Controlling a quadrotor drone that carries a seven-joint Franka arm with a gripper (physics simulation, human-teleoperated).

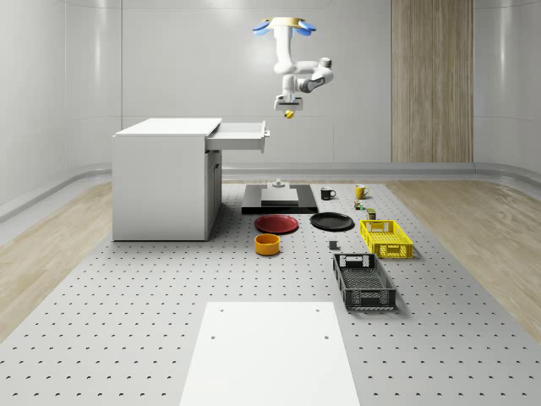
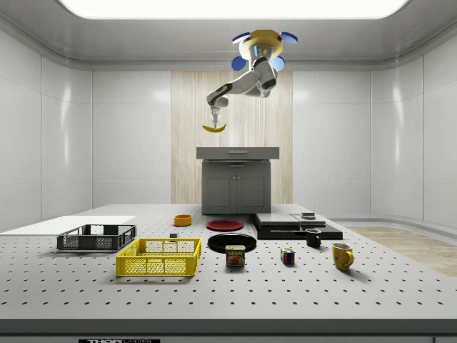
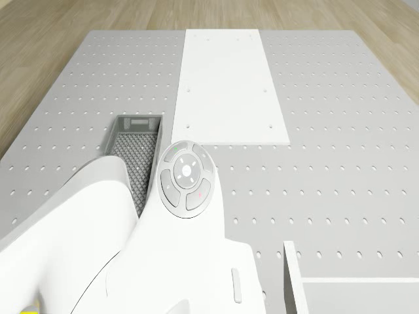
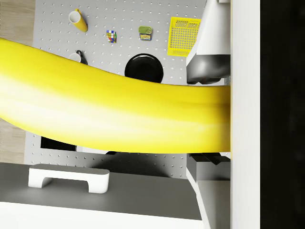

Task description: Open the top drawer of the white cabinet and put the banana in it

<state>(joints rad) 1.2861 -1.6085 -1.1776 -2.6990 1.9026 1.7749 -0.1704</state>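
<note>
The white cabinet stands at the whole-scene view's left with its top drawer pulled out to the right. The drawer front and its handle lie just below the banana in the wrist view. The drone hovers high, a little right of the drawer's front. Its arm hangs down to my gripper, which is shut on the yellow banana, above and just right of the drawer's front edge. In the side view the banana hangs under the gripper, above the grey drawer front. The banana lies crosswise between grey fingers.
On the perforated table sit a black slab, a red plate, a black plate, an orange bowl, a yellow basket, a dark crate, two mugs and a white panel.
</note>
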